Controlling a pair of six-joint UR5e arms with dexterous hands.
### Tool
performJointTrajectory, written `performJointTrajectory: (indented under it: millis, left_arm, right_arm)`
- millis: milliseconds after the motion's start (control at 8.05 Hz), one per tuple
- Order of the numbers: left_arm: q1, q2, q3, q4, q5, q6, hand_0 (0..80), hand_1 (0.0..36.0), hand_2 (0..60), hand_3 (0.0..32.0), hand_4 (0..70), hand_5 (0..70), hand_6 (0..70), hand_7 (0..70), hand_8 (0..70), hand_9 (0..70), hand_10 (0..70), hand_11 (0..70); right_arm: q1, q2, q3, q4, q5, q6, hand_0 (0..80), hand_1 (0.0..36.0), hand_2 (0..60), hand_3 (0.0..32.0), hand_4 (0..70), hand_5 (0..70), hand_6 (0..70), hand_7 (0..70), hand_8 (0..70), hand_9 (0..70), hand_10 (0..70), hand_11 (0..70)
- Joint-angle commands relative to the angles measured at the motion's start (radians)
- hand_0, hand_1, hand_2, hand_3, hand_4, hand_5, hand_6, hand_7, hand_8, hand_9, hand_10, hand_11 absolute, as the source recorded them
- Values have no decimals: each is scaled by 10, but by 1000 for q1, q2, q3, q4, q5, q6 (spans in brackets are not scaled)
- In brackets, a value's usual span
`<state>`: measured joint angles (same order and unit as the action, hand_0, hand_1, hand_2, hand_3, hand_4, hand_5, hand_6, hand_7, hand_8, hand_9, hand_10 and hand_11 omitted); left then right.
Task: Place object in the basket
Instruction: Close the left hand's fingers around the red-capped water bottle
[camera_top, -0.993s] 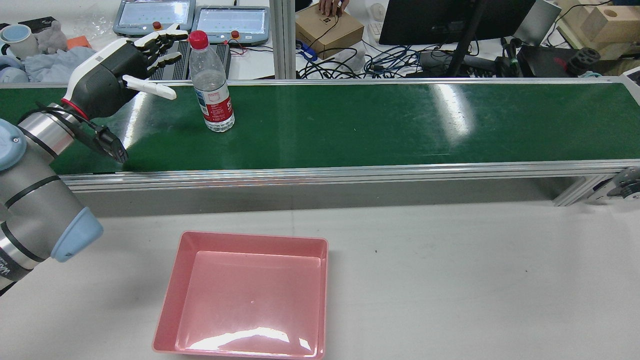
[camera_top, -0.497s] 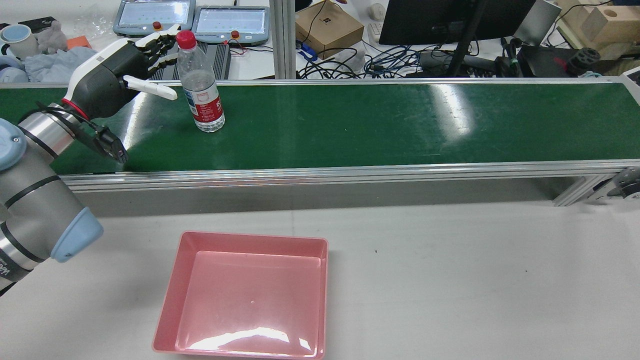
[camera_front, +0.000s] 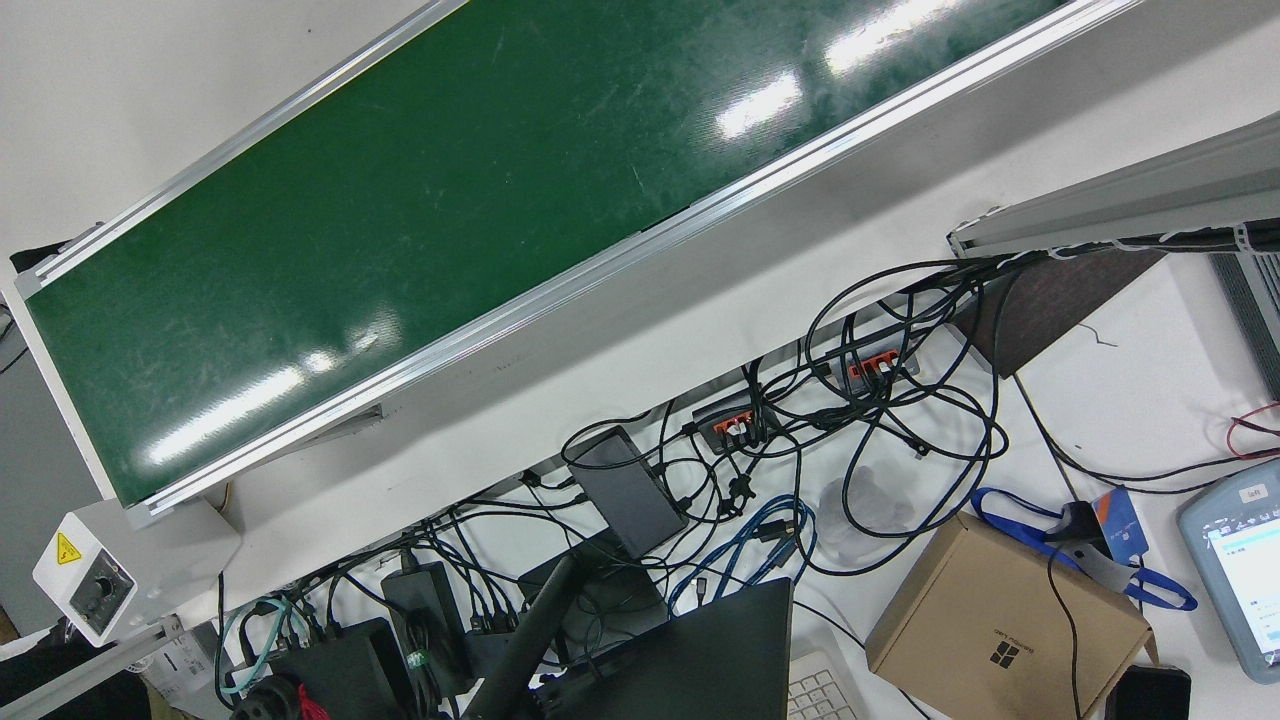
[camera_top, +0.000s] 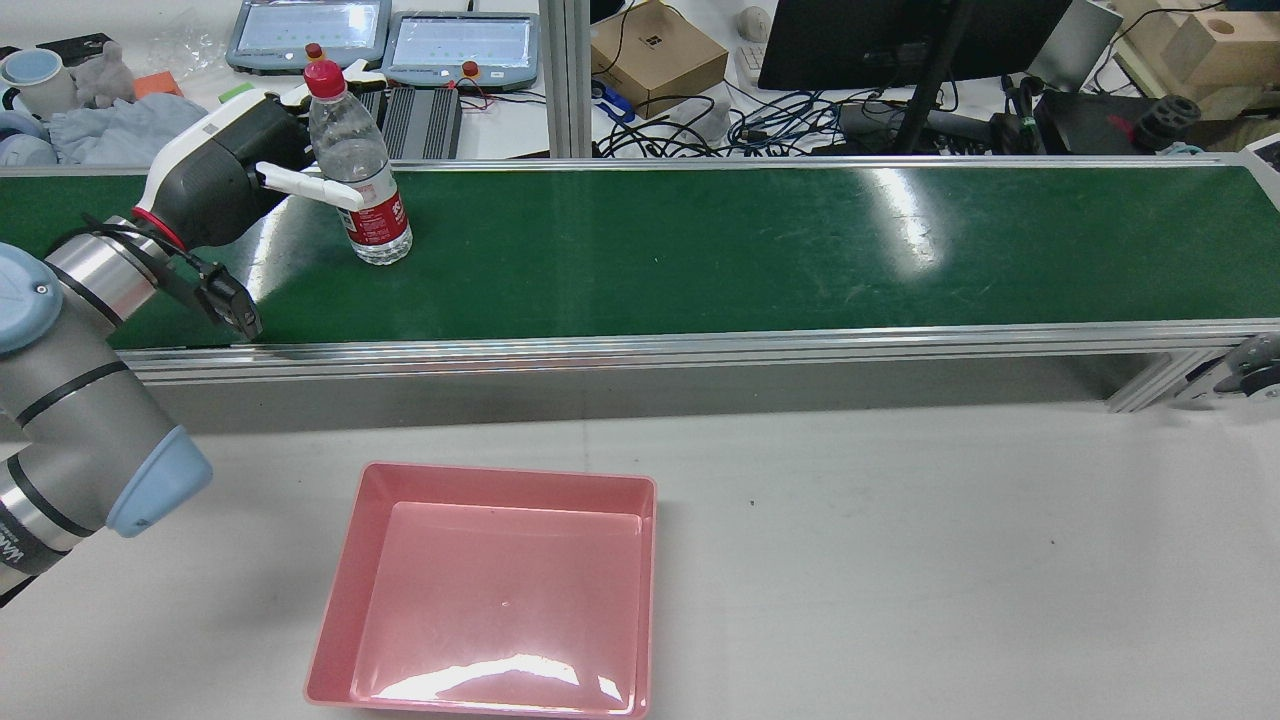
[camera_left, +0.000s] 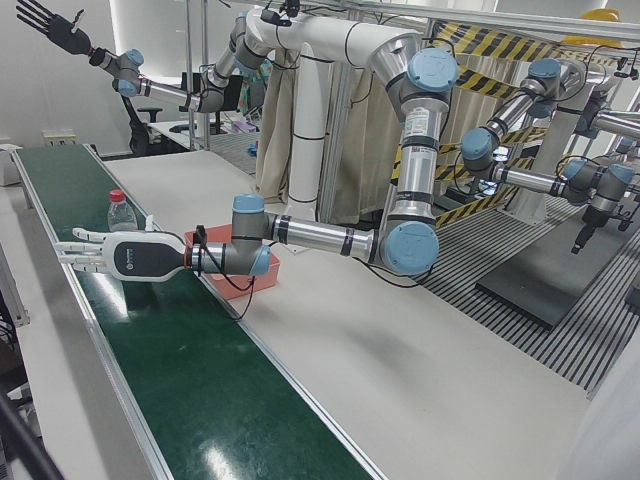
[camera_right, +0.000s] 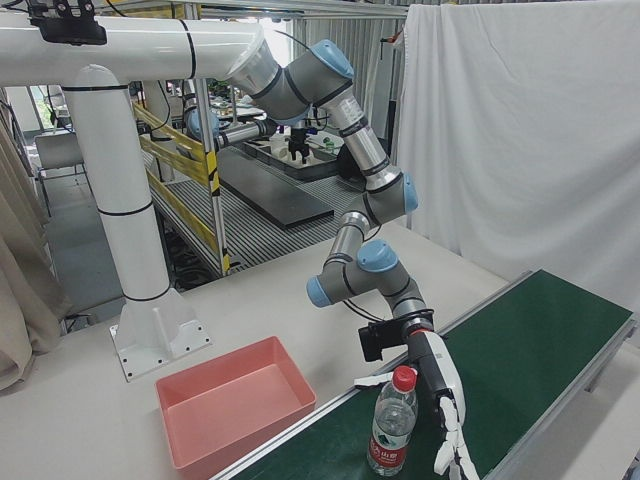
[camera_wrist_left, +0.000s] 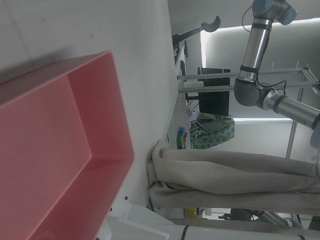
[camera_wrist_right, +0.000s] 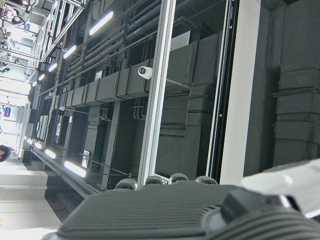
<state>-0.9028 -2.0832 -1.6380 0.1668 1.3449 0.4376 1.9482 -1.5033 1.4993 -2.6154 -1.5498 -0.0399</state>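
One bottle (camera_top: 357, 178) now further left, against left hand (camera_top: 225, 165)

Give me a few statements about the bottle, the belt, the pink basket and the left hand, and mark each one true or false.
1. The bottle stands upright on the green belt. True.
2. The bottle's cap is blue. False: it is red.
3. The pink basket already holds the bottle. False: nothing lies in it, and the bottle is on the belt.
4. The left hand is beside the bottle, one finger across its front. True.
5. The basket sits on the belt. False: it rests on the white table, on the robot's side of the belt.
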Motion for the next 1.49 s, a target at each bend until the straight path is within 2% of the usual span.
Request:
performJointTrajectory:
  millis: [0, 124, 248, 373, 497, 621, 745, 993, 1366]
  left_arm:
    - [35, -1, -3, 14, -1, -2, 580, 193, 0, 0, 121, 224, 37, 22, 27, 19, 75, 132]
    - [30, 3, -70, 95, -12, -11, 589, 204, 8, 0, 116, 270, 42, 33, 49, 48, 90, 154]
    - [24, 5, -141, 150, -12, -10, 599, 229, 145, 0, 232, 476, 119, 168, 174, 234, 263, 401]
    - [15, 5, -178, 201, -13, -10, 578, 216, 395, 0, 467, 700, 444, 431, 429, 524, 428, 613]
    - [13, 5, -183, 229, -13, -5, 548, 261, 600, 0, 512, 700, 596, 596, 548, 662, 490, 700]
    - [15, 8, -183, 232, -13, -2, 541, 272, 600, 0, 529, 700, 639, 637, 590, 700, 507, 700]
    - [12, -3, -187, 250, -9, -11, 542, 275, 600, 0, 521, 700, 645, 644, 599, 700, 510, 700]
    - [24, 8, -361, 400, -4, -8, 537, 305, 600, 0, 503, 700, 628, 644, 591, 700, 504, 700]
    - [48, 38, -449, 425, 23, -7, 528, 316, 600, 0, 471, 700, 594, 619, 556, 672, 474, 680]
  right_arm:
    - [0, 0, -1, 0, 0, 0, 0, 0, 0, 0, 0, 0, 0, 0, 0, 0, 0, 0]
    - [0, 0, -1, 0, 0, 0, 0, 0, 0, 0, 0, 0, 0, 0, 0, 0, 0, 0]
    - [0, 0, 1, 0, 0, 0, 0, 0, 0, 0, 0, 0, 0, 0, 0, 0, 0, 0]
    - [0, 0, -1, 0, 0, 0, 0, 0, 0, 0, 0, 0, 0, 0, 0, 0, 0, 0]
    - [0, 0, 1, 0, 0, 0, 0, 0, 0, 0, 0, 0, 0, 0, 0, 0, 0, 0]
    - [0, 0, 1, 0, -1, 0, 0, 0, 0, 0, 0, 0, 0, 0, 0, 0, 0, 0]
    - [2, 0, 1, 0, 0, 0, 0, 0, 0, 0, 0, 0, 0, 0, 0, 0, 0, 0]
    - [2, 0, 1, 0, 0, 0, 0, 0, 0, 0, 0, 0, 0, 0, 0, 0, 0, 0]
    - [2, 0, 1, 0, 0, 0, 0, 0, 0, 0, 0, 0, 0, 0, 0, 0, 0, 0]
